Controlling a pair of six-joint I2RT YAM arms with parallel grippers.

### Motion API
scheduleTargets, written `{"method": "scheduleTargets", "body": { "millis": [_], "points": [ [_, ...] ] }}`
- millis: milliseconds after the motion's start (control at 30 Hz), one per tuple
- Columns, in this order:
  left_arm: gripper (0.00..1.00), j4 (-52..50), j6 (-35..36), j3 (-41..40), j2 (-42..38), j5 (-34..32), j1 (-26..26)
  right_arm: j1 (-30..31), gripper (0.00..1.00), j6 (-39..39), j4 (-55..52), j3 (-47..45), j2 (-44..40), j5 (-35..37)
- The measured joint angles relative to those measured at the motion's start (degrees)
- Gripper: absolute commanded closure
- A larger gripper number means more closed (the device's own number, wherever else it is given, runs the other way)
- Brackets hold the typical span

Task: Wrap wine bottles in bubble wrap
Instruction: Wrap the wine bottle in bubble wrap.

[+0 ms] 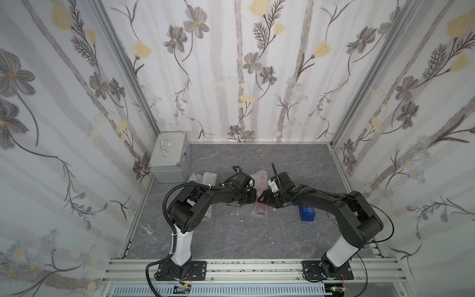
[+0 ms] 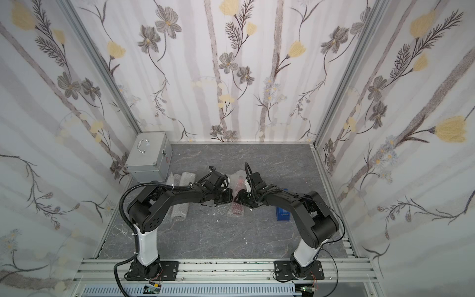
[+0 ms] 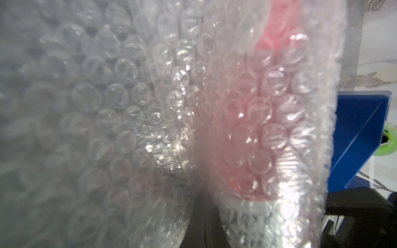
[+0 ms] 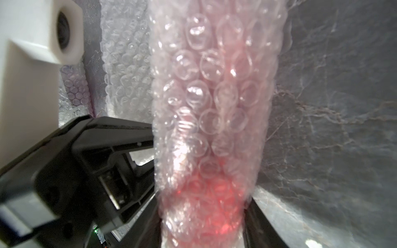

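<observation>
Over the middle of the grey table (image 1: 231,239), the two arms met tip to tip. The right gripper (image 1: 265,199) stood about half open, its fingers (image 4: 257,227) pressed on either side of the red-pink wine bottle (image 4: 214,206). The bottle was rolled in bubble wrap (image 4: 214,92) and ran lengthwise toward the back wall. The left gripper (image 1: 253,198) was fully closed, its fingers (image 3: 199,232) pinching a fold of that wrap beside the bottle. A blue tape dispenser (image 1: 307,212) sat just right of them. Farther back on the left, two more bubble-wrap rolls (image 1: 208,177) lay beside a silver case (image 1: 169,159).
</observation>
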Motion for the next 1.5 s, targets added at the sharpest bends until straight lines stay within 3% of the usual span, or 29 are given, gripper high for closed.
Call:
{"method": "scheduleTargets", "body": {
  "millis": [100, 333, 733, 867, 967, 1267, 1500],
  "points": [
    [0.98, 0.1, -0.4, 0.1, 0.1, 0.0, 0.0, 0.0, 0.5, 0.0, 0.0, 0.0, 0.0, 0.1],
    [0.81, -2.6, -0.3, 0.0, -2.2, -2.1, -0.1, 0.0, 0.5, -0.1, 0.2, -0.2, 0.0, 0.0],
    [0.75, -6.9, 3.1, -3.2, -10.5, -6.8, 3.4, 0.0, 0.5, -0.3, 0.7, -0.4, -0.1, -0.1],
    [0.62, -7.1, 3.5, -3.9, -11.4, -9.2, 5.9, 0.0, 0.5, -0.3, 0.6, -0.3, -0.2, 0.0],
    [0.58, -7.1, 3.7, -4.2, -11.5, -10.7, 7.5, 0.0, 0.5, -0.4, 0.5, -0.3, -0.3, 0.0],
    [0.59, -4.6, 3.8, -3.8, -6.7, -10.8, 9.8, 0.0, 0.5, -0.5, -0.5, 0.2, -0.2, 0.2],
    [0.85, -2.0, 2.3, -3.3, -4.9, -8.2, 9.8, 0.0, 0.5, -0.6, -0.6, 0.3, -0.1, 0.2]
  ]
}}
